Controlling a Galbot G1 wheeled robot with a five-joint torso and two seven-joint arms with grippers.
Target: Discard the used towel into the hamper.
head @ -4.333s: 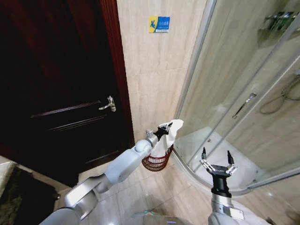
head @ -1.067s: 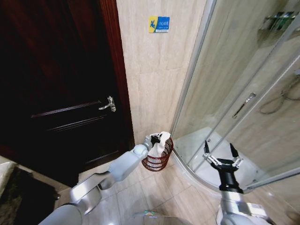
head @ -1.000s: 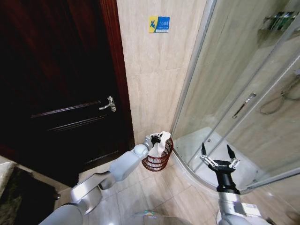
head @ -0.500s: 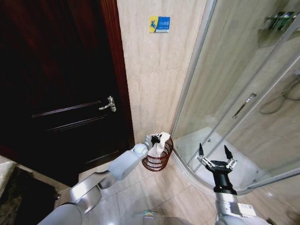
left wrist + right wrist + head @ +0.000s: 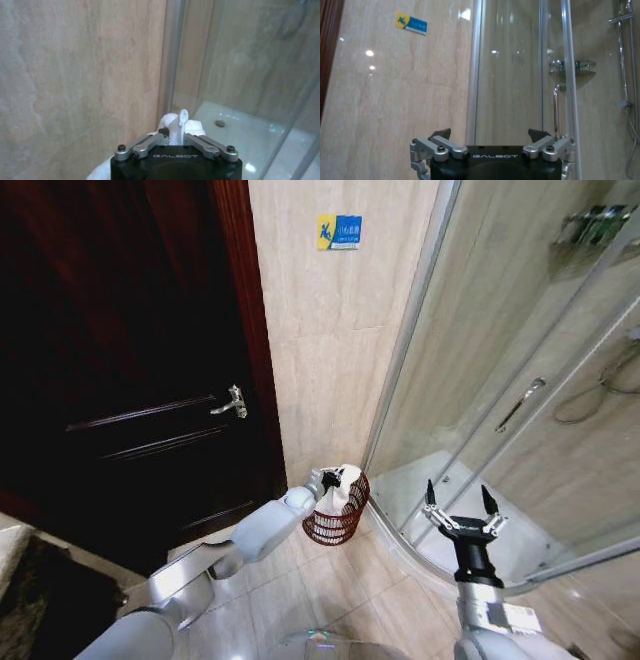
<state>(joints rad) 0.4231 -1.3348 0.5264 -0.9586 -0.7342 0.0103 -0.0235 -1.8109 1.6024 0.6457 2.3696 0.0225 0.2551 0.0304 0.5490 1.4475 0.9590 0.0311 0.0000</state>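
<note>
The hamper (image 5: 337, 523), a small round dark red-brown wire basket, stands on the floor at the foot of the tiled wall, beside the shower enclosure. A white towel (image 5: 345, 486) sits in its mouth, bunched and rising just above the rim. My left gripper (image 5: 328, 478) hangs right over the rim. In the left wrist view the left gripper (image 5: 177, 132) is shut on a fold of the towel (image 5: 179, 120), which sticks up between its fingers. My right gripper (image 5: 463, 506) is held upright and open in front of the shower glass, with nothing in it; the right wrist view shows its (image 5: 490, 133) jaws spread wide.
A dark wooden door (image 5: 130, 380) with a metal handle (image 5: 234, 402) is on the left. A curved glass shower enclosure (image 5: 520, 380) with a raised white base fills the right. A blue sign (image 5: 340, 231) hangs on the tiled wall. Open tiled floor lies before the hamper.
Over four seconds my left gripper has lowered the towel from above the hamper down into its mouth. In the last second the left arm is nearly still and the right gripper has shifted slightly.
</note>
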